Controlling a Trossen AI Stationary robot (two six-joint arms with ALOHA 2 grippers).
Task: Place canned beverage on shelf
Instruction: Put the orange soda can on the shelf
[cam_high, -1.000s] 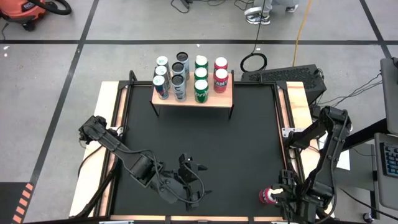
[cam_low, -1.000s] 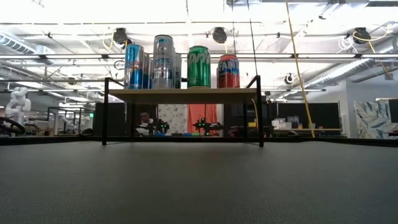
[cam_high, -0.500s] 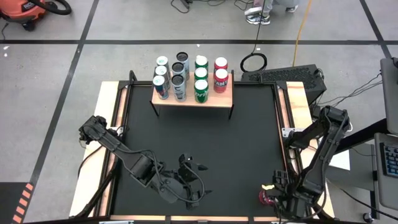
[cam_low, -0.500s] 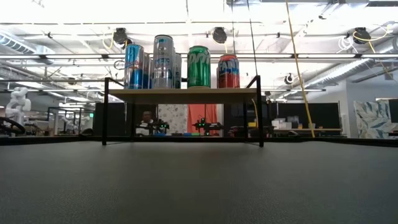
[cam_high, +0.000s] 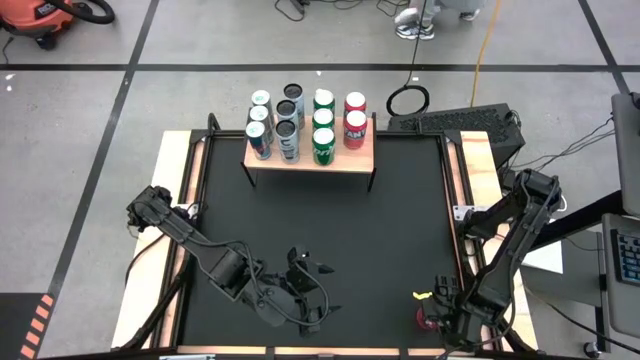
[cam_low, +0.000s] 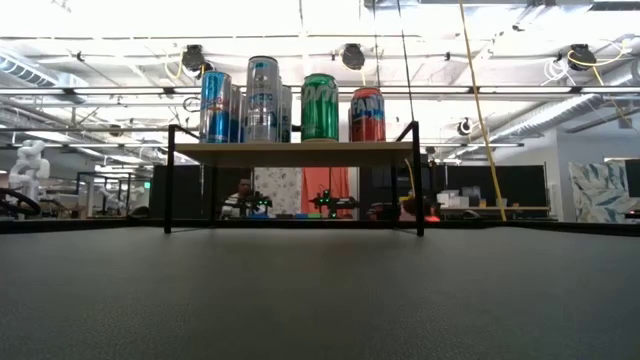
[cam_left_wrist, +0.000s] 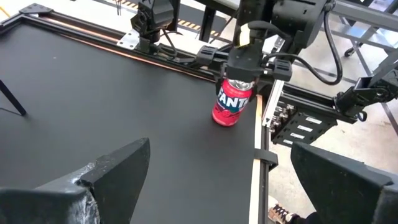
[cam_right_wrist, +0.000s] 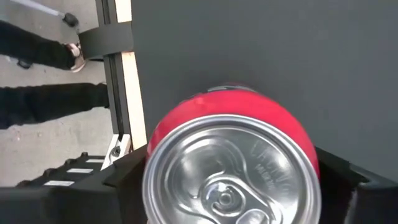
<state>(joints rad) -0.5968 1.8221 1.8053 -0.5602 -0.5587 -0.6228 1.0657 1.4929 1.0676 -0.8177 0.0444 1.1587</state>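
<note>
I see the right claw (cam_left_wrist: 249, 46) astride the red Fanta can (cam_left_wrist: 232, 102), far from the shelf (cam_high: 309, 158); grip unconfirmed. I should centre the fingers and close squarely. The left claw (cam_high: 305, 270) waits spread.

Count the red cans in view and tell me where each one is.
3. Two red cans stand in the shelf's right column, one behind the other. The third stands at the table's near right edge, under the right gripper. Others may be hidden.
</note>
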